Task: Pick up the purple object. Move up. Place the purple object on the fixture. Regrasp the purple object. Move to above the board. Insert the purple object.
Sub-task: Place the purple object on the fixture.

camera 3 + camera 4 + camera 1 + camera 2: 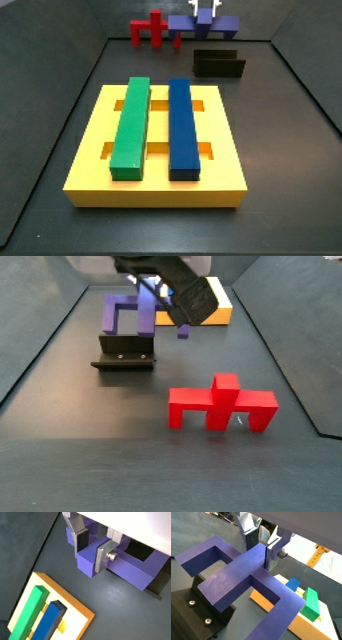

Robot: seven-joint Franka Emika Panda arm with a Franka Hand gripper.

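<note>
The purple object (238,572) is a comb-shaped block with several prongs. It is held above the fixture (191,612), as a side view also shows (120,311). My gripper (90,559) stands over it with the fingers either side of one bar, pads against it. In a wrist view the dark pad (80,539) and the silver finger (103,558) press the purple block (127,569). The gripper (160,301) reaches in from the side away from the board. In a side view the gripper (205,10) and the purple object (221,24) are at the far end.
The yellow board (160,190) carries a green bar (130,125) and a blue bar (182,125). A red object (221,404) stands on the floor near the fixture (123,353). Grey walls bound the floor.
</note>
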